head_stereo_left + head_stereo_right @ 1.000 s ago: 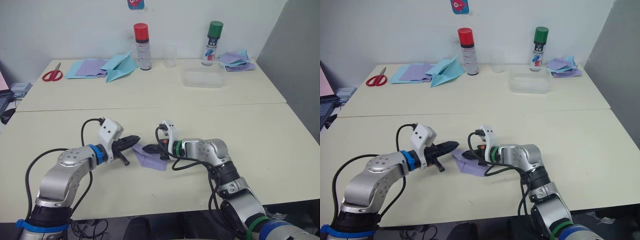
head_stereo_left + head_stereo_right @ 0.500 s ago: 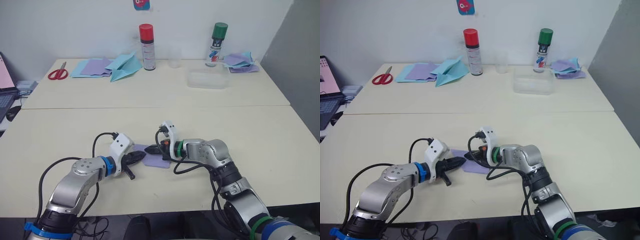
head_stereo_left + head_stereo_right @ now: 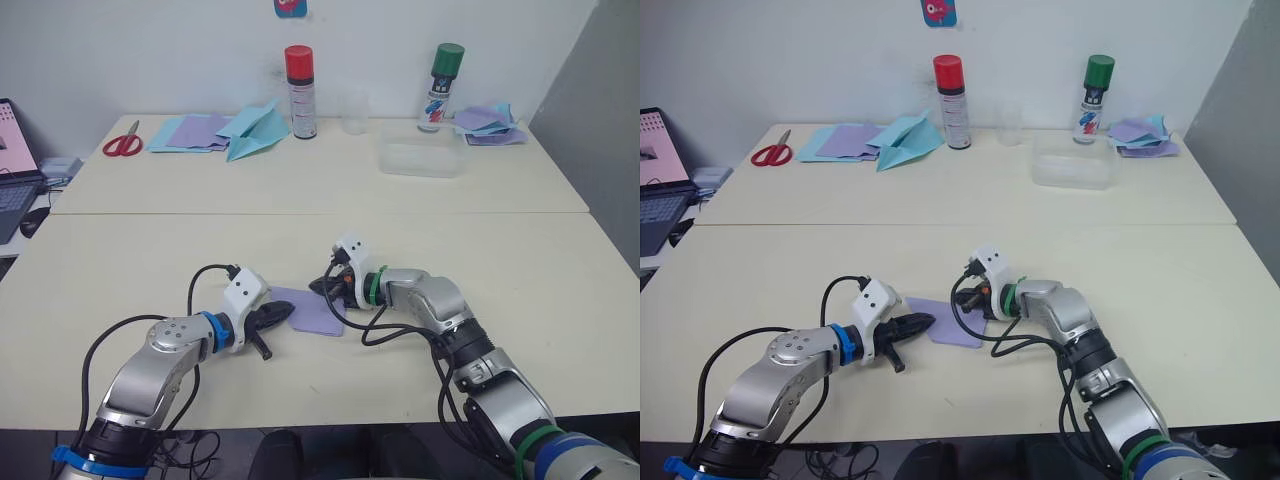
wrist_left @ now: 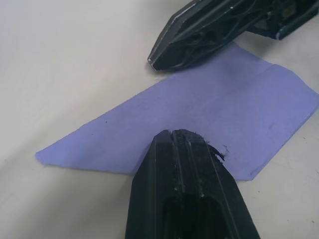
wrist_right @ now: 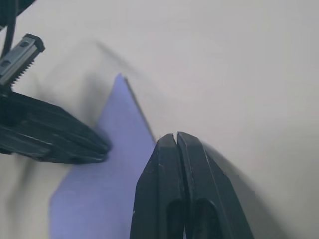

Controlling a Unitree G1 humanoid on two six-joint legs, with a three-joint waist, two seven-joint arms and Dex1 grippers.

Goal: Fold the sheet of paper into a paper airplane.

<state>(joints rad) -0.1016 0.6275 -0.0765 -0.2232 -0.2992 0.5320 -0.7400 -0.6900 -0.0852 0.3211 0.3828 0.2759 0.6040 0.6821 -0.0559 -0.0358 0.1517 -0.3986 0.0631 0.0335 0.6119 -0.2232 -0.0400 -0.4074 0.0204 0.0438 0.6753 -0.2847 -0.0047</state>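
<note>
Lavender paper point(image 3: 312, 311) lies flat on the near table point(image 3: 560, 300), between the two grippers, as a folded shape: one long slanted edge runs to a point and a faint crease shows near its square end. It is not yet a dart, so I judge the work to be mid-fold, with the wings and centre crease still to make.

The left gripper point(image 4: 175, 135) has its fingers pressed together with nothing between them, the tip resting on or just over the paper's near edge, as if pinning it down. The left arm lies low along the table, forearm bent inward, pointing toward the robot's right.

The right gripper point(image 5: 174, 137) is likewise closed and empty, its tip at the paper's far edge, beside the slanted side; whether it touches the sheet or the table just next to it I cannot tell. The right arm reaches in from the other side, elbow out, wrist turned so the fingers point back toward the left gripper.

Next, I judge, one tip must hold the sheet still while the other gets under a free edge, lifts it and lays it over along the fold line. Thin paper slides easily on this smooth top, so the pinning point matters.
</note>
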